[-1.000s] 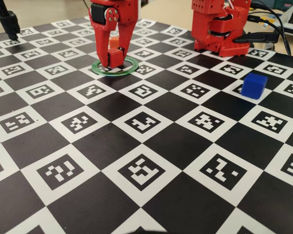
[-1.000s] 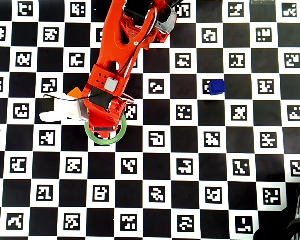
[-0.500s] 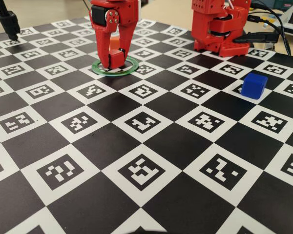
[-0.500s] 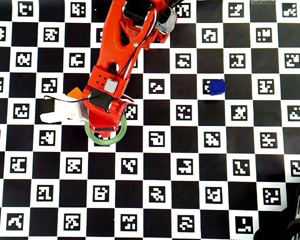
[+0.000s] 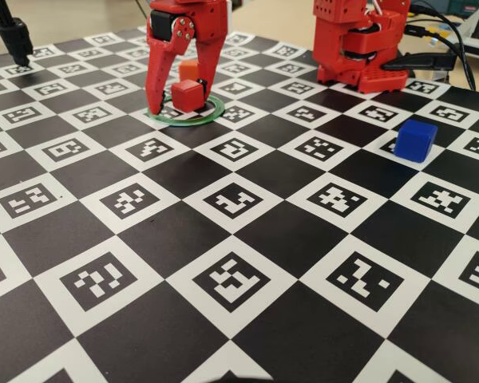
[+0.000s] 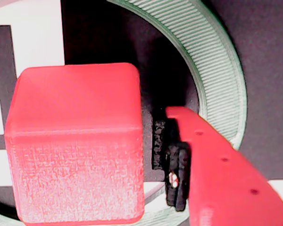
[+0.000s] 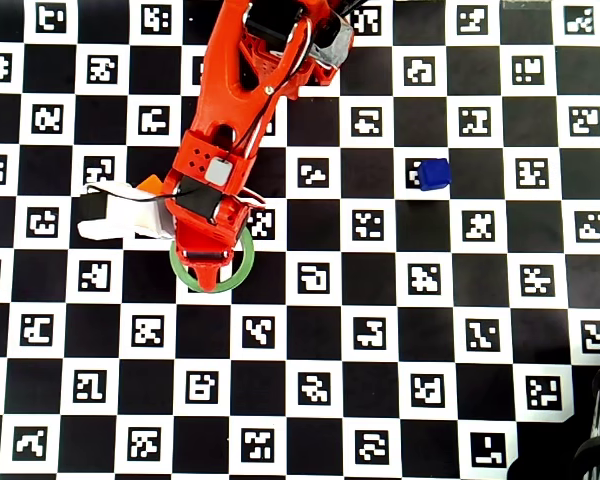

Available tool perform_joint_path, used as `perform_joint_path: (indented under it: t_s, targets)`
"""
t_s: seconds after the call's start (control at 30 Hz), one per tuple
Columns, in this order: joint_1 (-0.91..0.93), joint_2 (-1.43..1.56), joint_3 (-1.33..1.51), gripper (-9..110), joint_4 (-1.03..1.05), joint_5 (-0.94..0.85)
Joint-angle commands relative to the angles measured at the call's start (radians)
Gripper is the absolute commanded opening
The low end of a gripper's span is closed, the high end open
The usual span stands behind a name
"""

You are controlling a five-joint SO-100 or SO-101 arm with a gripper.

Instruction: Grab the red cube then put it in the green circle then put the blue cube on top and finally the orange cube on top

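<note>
The red cube (image 5: 187, 94) sits inside the green circle (image 5: 184, 122) toward the back of the board, a little left of centre, in the fixed view. My red gripper (image 5: 181, 102) stands over it, open, with one finger on each side. In the wrist view the red cube (image 6: 75, 141) fills the left, with a narrow dark gap between it and my one visible finger (image 6: 217, 165); the green circle (image 6: 217, 70) curves round behind. The orange cube (image 5: 189, 69) lies just behind the ring. The blue cube (image 5: 416, 140) lies far right. In the overhead view my arm hides the red cube.
The board is a black-and-white checker of printed markers. The arm's red base (image 5: 359, 48) stands at the back right with cables beside it. A black stand (image 5: 14, 38) is at the back left. A white camera body (image 7: 110, 215) sticks out from my wrist.
</note>
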Motion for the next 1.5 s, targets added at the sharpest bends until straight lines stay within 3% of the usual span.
perform_joint_path:
  t_s: [0.0,0.2,0.87,1.47]
  targets:
    - [0.009,0.018,-0.032,43,-0.002,0.008]
    - [0.006,0.017,-0.063,44,0.051,0.008]
    - [-0.037,0.114,-0.612,46,0.611,0.077]
    - [-0.224,0.249,-0.627,46,0.779,0.499]
